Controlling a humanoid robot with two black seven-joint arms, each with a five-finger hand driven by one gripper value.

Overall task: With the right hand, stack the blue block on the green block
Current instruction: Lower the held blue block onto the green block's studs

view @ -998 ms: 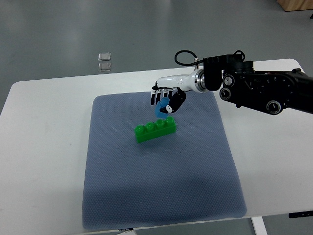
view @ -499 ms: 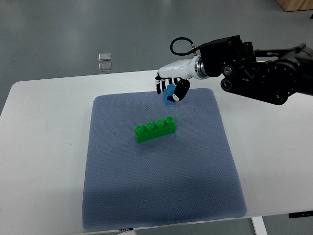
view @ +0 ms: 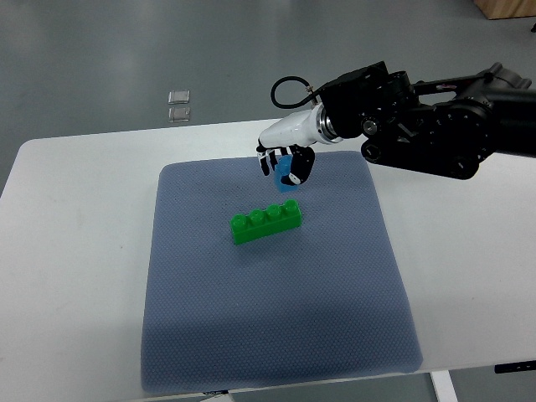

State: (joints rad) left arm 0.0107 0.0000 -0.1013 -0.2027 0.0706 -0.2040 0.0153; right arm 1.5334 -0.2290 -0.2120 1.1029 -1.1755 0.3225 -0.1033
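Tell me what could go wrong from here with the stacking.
The right hand holds the blue block mostly hidden by its fingers, so its tilt is unclear and the studs may not line up. The green block lies loose and angled on the mat, so pressing down could shove it.

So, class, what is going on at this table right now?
A robot's right hand grips a small blue block and holds it in the air above the far part of a grey mat. A long green block lies on the mat just in front of the hand. The blue block is not yet on it. No left arm is in view.
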